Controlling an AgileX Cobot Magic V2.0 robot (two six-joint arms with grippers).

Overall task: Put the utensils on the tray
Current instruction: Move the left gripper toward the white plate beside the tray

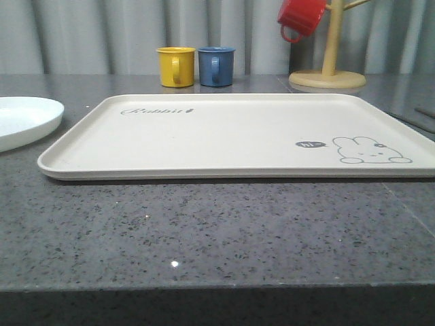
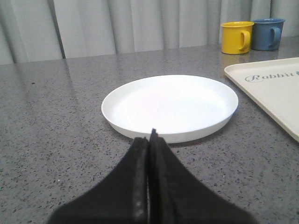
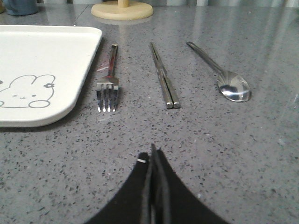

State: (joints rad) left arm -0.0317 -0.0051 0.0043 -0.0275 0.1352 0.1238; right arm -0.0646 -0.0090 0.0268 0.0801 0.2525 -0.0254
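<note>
The cream tray (image 1: pixel 231 136) with its rabbit drawing lies bare in the middle of the grey counter. A round white plate (image 1: pixel 24 119) sits just left of it. In the left wrist view my left gripper (image 2: pixel 150 137) is shut and empty, its tips right at the near rim of the plate (image 2: pixel 170 102). In the right wrist view a fork (image 3: pixel 110 79), a pair of chopsticks (image 3: pixel 163 77) and a spoon (image 3: pixel 224 77) lie side by side beside the tray (image 3: pixel 42 70). My right gripper (image 3: pixel 152 154) is shut, holding nothing, short of the chopsticks.
A yellow mug (image 1: pixel 176 66) and a blue mug (image 1: pixel 216 66) stand behind the tray. A wooden mug tree (image 1: pixel 328 68) at the back right carries a red mug (image 1: pixel 300 17). Bare counter runs along the front edge.
</note>
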